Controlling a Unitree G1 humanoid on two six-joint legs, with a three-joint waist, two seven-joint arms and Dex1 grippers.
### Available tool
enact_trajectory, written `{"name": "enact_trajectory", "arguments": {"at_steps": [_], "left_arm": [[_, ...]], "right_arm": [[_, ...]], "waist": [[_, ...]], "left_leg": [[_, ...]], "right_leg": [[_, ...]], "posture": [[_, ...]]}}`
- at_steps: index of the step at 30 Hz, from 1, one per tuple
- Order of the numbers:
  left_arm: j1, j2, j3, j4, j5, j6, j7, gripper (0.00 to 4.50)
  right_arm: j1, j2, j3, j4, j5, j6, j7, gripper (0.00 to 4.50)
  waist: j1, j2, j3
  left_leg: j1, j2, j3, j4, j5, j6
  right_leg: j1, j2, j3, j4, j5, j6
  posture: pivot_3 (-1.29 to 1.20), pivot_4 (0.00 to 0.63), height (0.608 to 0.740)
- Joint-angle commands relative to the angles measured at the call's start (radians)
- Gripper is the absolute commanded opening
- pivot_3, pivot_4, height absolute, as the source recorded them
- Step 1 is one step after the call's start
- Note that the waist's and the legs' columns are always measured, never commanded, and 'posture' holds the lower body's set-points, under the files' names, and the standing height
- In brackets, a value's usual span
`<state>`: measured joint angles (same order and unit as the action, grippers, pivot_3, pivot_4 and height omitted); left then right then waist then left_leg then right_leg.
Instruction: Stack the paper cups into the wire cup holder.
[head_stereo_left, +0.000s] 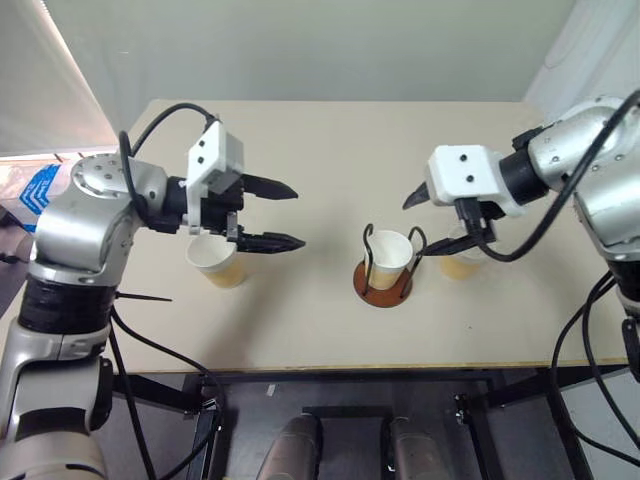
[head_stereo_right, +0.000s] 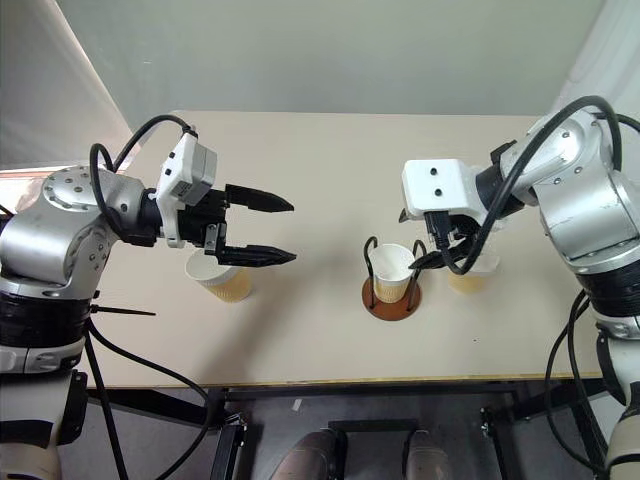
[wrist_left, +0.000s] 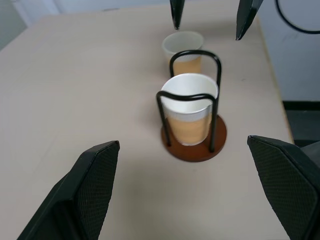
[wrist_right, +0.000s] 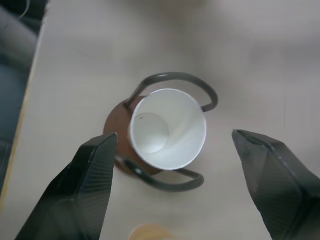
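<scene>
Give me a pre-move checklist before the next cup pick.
1. Holder upright on the table: ok.
2. First cup seated between the wire loops, mouth up: ok.
3. Right gripper open and off the seated cup: ok, fingers stand apart on either side of it.
4. Left gripper open and empty: ok.
5. Left cup upright under the left gripper, free to grasp: ok.
6. Right cup upright beside the holder: partly hidden behind the right gripper in the head views; cannot tell whether it is clear of the cable.
</scene>
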<state>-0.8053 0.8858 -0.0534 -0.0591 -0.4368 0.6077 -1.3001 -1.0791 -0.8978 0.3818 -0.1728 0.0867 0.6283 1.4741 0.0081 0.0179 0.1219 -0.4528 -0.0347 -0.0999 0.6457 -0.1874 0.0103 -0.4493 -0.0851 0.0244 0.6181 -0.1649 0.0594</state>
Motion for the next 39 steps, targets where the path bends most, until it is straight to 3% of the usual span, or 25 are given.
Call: {"name": "enact_trajectory", "arguments": {"at_steps": [1, 6, 14, 28, 39], "left_arm": [[0.008, 0.087, 0.037, -0.039, 0.073, -0.077, 0.021, 4.50], [0.076, 0.261, 0.011, -0.108, 0.219, -0.232, -0.006, 4.50], [0.246, 0.396, 0.043, -0.200, 0.264, -0.240, -0.024, 4.50], [0.394, 0.457, 0.053, -0.204, 0.390, -0.249, 0.060, 4.50], [0.429, 0.429, 0.018, -0.142, 0.465, -0.292, 0.104, 4.50]], "right_arm": [[-0.013, 0.008, -0.123, -0.041, 0.090, 0.113, -0.038, 3.68], [-0.038, 0.019, -0.224, -0.071, 0.230, 0.274, -0.062, 3.68], [-0.020, -0.026, -0.249, -0.118, 0.373, 0.342, -0.030, 3.68], [-0.050, -0.043, -0.199, -0.089, 0.417, 0.337, -0.033, 3.68], [-0.058, -0.061, -0.191, -0.088, 0.421, 0.343, -0.032, 3.68]], "waist": [[-0.001, 0.000, 0.000], [-0.002, 0.000, 0.000], [-0.003, -0.001, 0.000], [-0.004, -0.002, -0.001], [-0.004, -0.002, -0.001]], "left_leg": [[0.000, 0.000, 0.000, 0.000, 0.000, 0.000], [-0.001, 0.001, 0.000, -0.002, -0.001, -0.002], [-0.001, 0.002, -0.002, -0.005, -0.002, -0.004], [0.002, 0.010, -0.002, -0.008, -0.003, -0.013], [0.002, 0.011, -0.002, -0.010, -0.004, -0.015]], "right_leg": [[0.000, 0.000, 0.000, 0.000, 0.000, 0.000], [-0.002, 0.003, 0.001, -0.003, 0.000, 0.000], [-0.003, 0.006, 0.002, -0.003, -0.002, -0.006], [-0.009, 0.011, 0.001, 0.009, -0.007, -0.015], [-0.010, 0.011, 0.000, 0.010, -0.008, -0.017]], "posture": [[0.00, 0.150, 0.740], [0.00, 0.150, 0.740], [0.00, 0.150, 0.740], [0.00, 0.150, 0.740], [0.00, 0.150, 0.740]]}}
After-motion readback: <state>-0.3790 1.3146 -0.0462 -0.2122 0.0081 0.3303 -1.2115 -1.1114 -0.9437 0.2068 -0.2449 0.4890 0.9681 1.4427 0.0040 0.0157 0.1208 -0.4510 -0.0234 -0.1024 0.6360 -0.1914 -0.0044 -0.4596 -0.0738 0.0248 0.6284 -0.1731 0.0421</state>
